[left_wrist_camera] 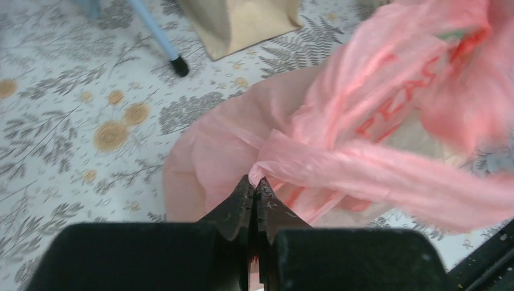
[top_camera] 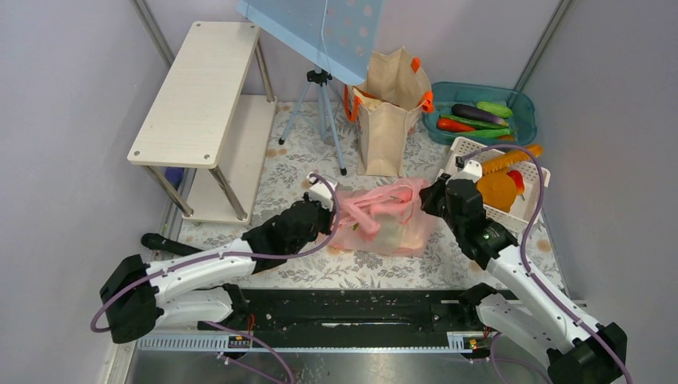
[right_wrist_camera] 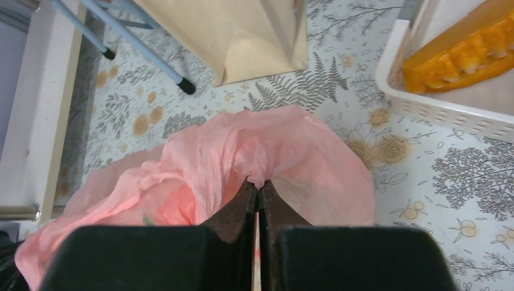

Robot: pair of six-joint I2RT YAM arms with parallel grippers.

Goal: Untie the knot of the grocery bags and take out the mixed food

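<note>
The pink plastic grocery bag (top_camera: 382, 216) lies on the floral table between my two arms, its twisted handles bunched on top. My left gripper (top_camera: 326, 196) is shut on the bag's left side; in the left wrist view (left_wrist_camera: 254, 182) its jaws pinch a fold of pink film (left_wrist_camera: 339, 163) stretching off to the right. My right gripper (top_camera: 428, 200) is shut on the bag's right side; in the right wrist view (right_wrist_camera: 259, 183) its jaws pinch a pucker of the bag (right_wrist_camera: 242, 151). The mixed food shows only as faint shapes through the plastic (top_camera: 392, 234).
A beige tote (top_camera: 388, 108) stands behind the bag, beside a tripod (top_camera: 320, 104). A white basket (top_camera: 500, 180) with orange toy food sits at the right, a teal tray (top_camera: 480, 116) of vegetables behind it. A wooden shelf (top_camera: 200, 88) stands at the left.
</note>
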